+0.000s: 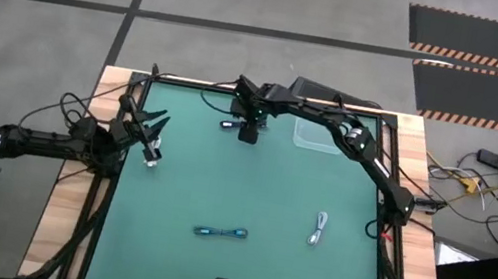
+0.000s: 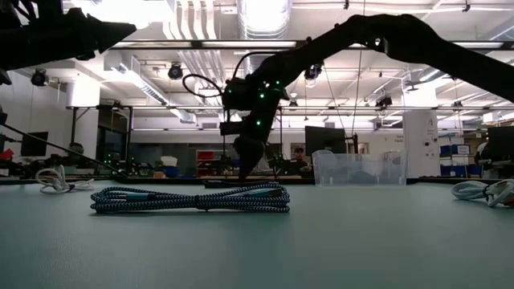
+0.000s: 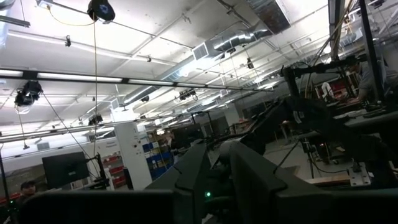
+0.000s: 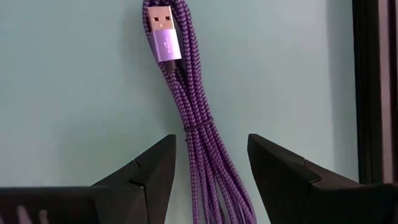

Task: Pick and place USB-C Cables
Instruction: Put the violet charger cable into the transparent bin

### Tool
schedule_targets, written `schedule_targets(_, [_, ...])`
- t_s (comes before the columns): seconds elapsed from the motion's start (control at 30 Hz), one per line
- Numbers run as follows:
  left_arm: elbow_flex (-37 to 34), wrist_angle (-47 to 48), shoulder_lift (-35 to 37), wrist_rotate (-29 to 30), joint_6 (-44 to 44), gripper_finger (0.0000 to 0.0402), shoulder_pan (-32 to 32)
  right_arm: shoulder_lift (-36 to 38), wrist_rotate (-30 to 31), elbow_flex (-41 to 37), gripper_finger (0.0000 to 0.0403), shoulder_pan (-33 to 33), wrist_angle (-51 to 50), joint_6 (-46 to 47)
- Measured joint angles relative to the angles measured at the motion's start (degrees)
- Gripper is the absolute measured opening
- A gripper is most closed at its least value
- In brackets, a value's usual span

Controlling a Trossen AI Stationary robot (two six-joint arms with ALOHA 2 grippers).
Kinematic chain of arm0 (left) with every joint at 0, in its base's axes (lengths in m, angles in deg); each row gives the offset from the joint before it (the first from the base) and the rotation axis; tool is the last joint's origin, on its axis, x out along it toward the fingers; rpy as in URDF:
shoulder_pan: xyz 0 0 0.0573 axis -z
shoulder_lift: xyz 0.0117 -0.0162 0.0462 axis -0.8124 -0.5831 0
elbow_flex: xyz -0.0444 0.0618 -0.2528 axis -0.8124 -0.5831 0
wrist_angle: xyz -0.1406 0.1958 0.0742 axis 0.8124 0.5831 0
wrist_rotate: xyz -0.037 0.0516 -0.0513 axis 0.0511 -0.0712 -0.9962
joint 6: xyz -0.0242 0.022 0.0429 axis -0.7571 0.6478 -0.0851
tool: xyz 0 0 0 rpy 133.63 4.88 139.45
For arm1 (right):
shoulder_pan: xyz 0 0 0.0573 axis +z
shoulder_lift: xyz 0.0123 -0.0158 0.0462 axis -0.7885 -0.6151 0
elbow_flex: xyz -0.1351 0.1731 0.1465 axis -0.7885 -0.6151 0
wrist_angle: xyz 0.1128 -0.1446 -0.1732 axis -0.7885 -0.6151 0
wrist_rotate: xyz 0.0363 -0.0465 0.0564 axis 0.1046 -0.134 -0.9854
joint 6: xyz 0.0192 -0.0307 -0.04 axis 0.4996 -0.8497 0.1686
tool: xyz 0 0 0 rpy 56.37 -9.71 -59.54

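Observation:
The purple braided cable (image 4: 186,99) lies bundled on the green table near the far edge (image 1: 229,124), with its pale plug at one end. My right gripper (image 4: 211,146) is open and low over it (image 1: 248,134), one finger on each side, a gap showing at both. The teal-blue cable (image 1: 220,232) lies near the table's middle toward the near edge (image 2: 191,197). The white-grey cable (image 1: 317,228) lies to its right (image 2: 480,191). My left gripper (image 1: 152,126) is raised at the left edge with a narrow gap between its fingers (image 3: 216,155).
A clear plastic bin (image 1: 315,136) stands on the table just right of my right gripper (image 2: 357,167). A small white coil (image 1: 153,158) lies under my left gripper (image 2: 53,178). Black frame rails (image 1: 385,233) border the mat. Bare green mat (image 1: 222,181) lies between the cables.

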Motion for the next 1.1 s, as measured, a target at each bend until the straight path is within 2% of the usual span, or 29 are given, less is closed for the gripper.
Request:
schedule_targets(0.43, [0.0, 0.3, 0.0, 0.0, 0.0, 0.0058, 0.0, -1.1, 0.0, -0.2, 0.0182, 0.0, 0.3, 0.3])
schedule_targets(0.9, [0.0, 0.3, 0.0, 0.0, 0.0, 0.0058, 0.0, -1.1, -0.2, -0.8, 0.0045, 0.0, 0.4, 0.1])
schedule_targets(1.1, [0.0, 0.3, 0.0, 0.0, 0.0, 0.0058, 0.0, -1.1, 0.0, -0.8, 0.0019, 0.0, 0.4, 0.0])
